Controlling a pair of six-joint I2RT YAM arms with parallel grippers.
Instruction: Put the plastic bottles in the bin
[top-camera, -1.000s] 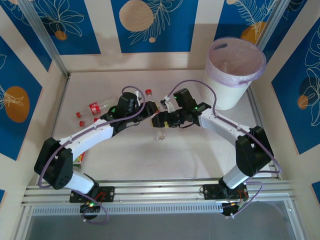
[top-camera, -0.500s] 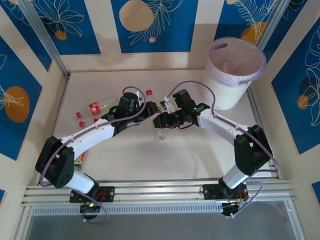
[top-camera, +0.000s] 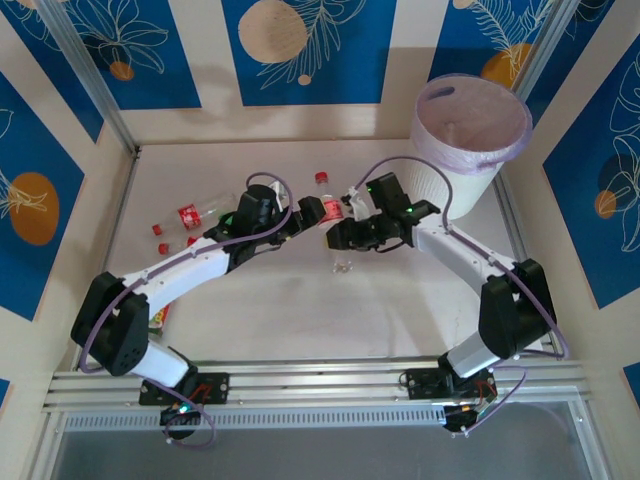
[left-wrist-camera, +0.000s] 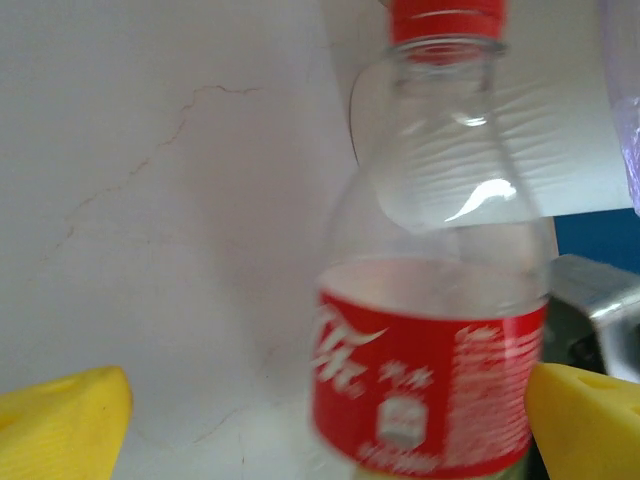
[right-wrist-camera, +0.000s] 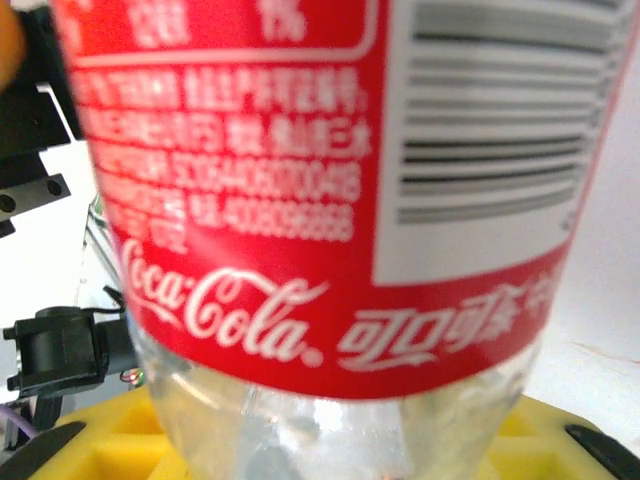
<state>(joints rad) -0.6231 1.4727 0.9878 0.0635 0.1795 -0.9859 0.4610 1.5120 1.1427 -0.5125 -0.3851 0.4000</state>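
Note:
A clear plastic bottle (top-camera: 330, 208) with a red cap and red label hangs above the middle of the table, cap pointing to the far side. My right gripper (top-camera: 340, 233) is shut on its lower body; in the right wrist view the label (right-wrist-camera: 330, 200) looms close above the yellow pads (right-wrist-camera: 90, 445). My left gripper (top-camera: 303, 213) stands open just left of that bottle (left-wrist-camera: 430, 380), its yellow fingertips (left-wrist-camera: 60, 420) wide apart on either side of it. The bin (top-camera: 470, 150), white with a lilac liner, stands at the far right.
More bottles (top-camera: 195, 213) and red caps (top-camera: 160, 238) lie at the left of the table. A green item (top-camera: 160, 318) peeks out beside the left arm's base.
The left gripper has let go and opened. The right gripper has closed on the bottle and carried it to the right, towards the bin.

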